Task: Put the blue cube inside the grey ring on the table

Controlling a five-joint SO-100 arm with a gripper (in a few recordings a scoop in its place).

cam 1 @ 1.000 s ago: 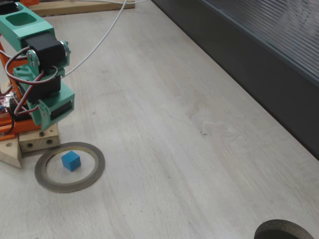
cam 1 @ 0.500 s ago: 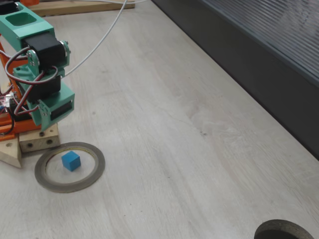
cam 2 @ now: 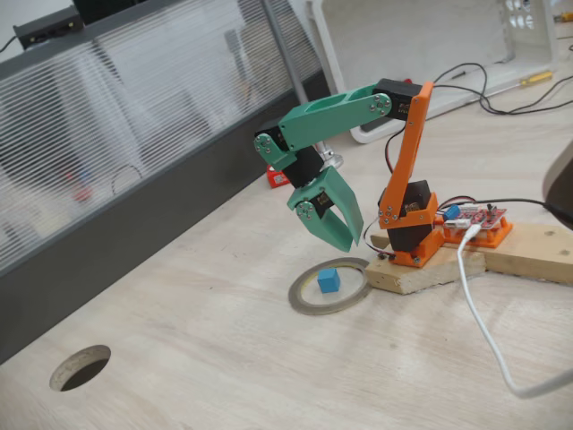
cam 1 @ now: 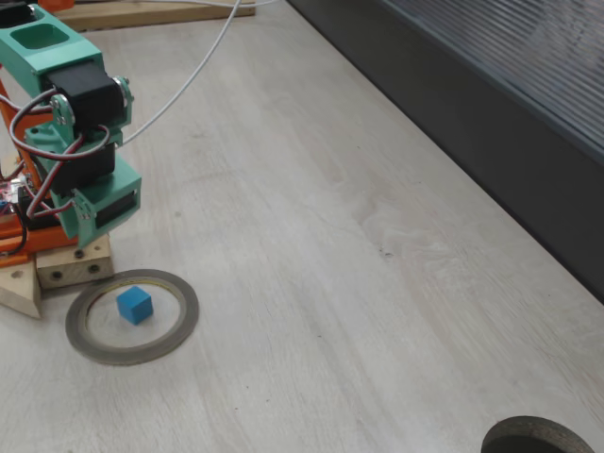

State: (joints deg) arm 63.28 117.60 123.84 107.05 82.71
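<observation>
End effector [cam 2: 340,235] hangs above the grey ring [cam 2: 329,287] (fingers shut, empty).

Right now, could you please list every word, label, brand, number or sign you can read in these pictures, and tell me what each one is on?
None can be read.
The red circuit board beside the arm's base: any print is too small to read.
The blue cube, the grey ring and the tool: plain, with no markings.
</observation>
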